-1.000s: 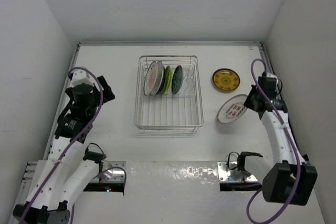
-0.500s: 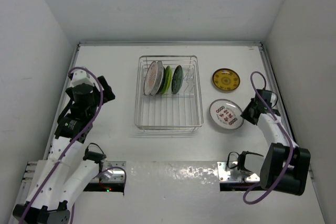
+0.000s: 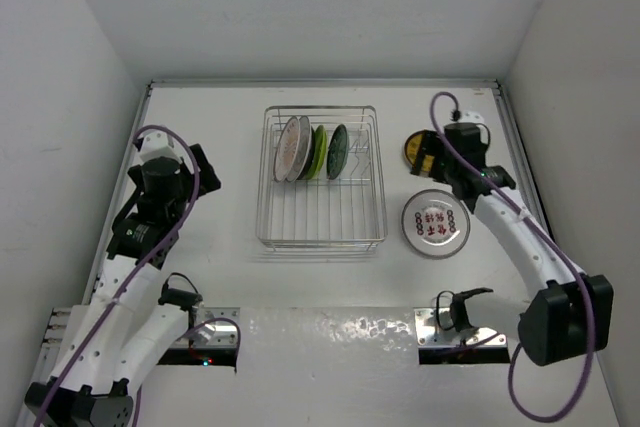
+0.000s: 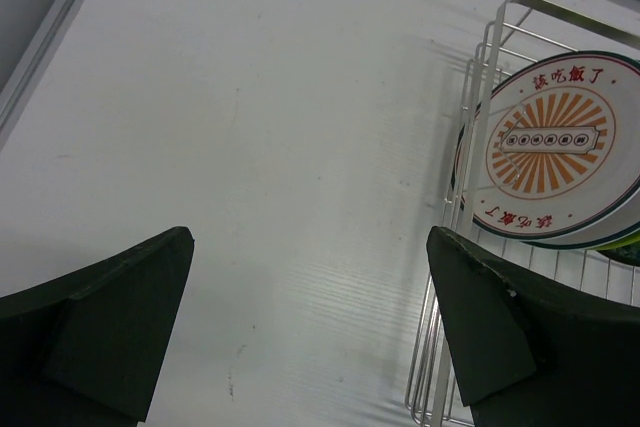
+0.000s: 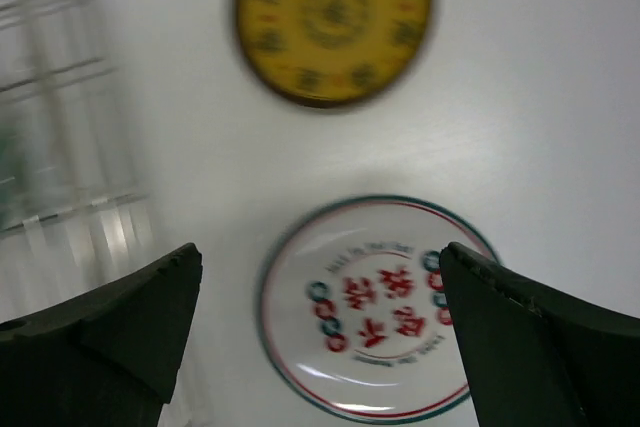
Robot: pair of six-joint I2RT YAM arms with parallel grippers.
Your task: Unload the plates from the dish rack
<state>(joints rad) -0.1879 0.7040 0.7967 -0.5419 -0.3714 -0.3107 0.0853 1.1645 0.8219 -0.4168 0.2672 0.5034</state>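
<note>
Now: both grippers spread wide, nothing held

Blurred left of right gripper [image 5: 320,250] fingers: dish rack [image 5: 60,147] wire. Between those fingers, white red-marked plate [image 5: 378,309] lying flat; beyond the tips, yellow plate [image 5: 334,19]. Right of left gripper [image 4: 308,237] fingers, rack corner with orange-rayed plate [image 4: 548,147] standing on edge, right rim cut off. Bare table [image 4: 250,97] between left fingers.

Even, diffuse white light fills every view, leaving only a faint shadow under the dish rack [image 3: 320,219] and a glare patch on the bench [image 3: 340,327] by the arm bases. In the right wrist view, blur smears the rack wires above the left-hand one of the fingers [image 5: 100,337] and softens the yellow plate [image 5: 333,22] ahead of them. The left wrist view is sharp, though its own fingers [image 4: 100,317] show only as dark, underexposed shapes.
</note>
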